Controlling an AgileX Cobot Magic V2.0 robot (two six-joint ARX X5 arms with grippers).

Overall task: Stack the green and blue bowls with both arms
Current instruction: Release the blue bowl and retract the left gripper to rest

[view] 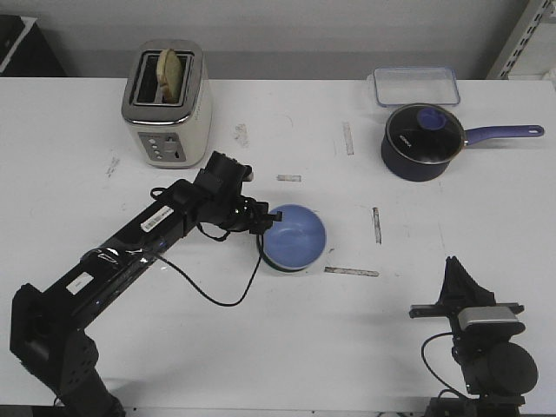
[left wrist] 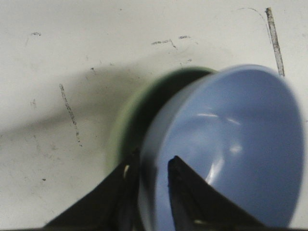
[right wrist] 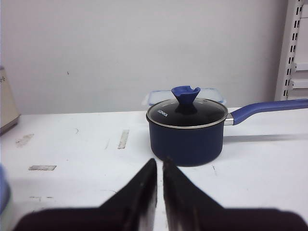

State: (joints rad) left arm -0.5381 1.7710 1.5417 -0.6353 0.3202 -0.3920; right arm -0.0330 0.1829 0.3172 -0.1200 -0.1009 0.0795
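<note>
In the front view the left arm (view: 130, 252) stretches low across the worktop (view: 417, 234) from the near left corner toward the middle, its pincer (view: 263, 224) at the left rim of the blue bowl (view: 294, 237), which sits near the centre. The right arm (view: 482, 347) stays folded at the near right edge, well apart from the bowl, its pincer (view: 458, 271) pointing away toward the pot (view: 422, 142) at the far right. A toaster (view: 167, 104) with bread stands far left, and a clear box (view: 417, 87) lies behind the pot. The left wrist view shows what the front one hides: the blue bowl (left wrist: 231, 149) tilts inside a green bowl (left wrist: 127, 125), only a sliver of green rim showing beside it, and the left pincer (left wrist: 153, 175) is opening astride the blue rim, one finger inside, one outside. The right wrist view shows the right pincer (right wrist: 159, 166) with fingers nearly together and grasping nothing, the lidded pot (right wrist: 186, 130) straight ahead with its handle out to one side.
</note>
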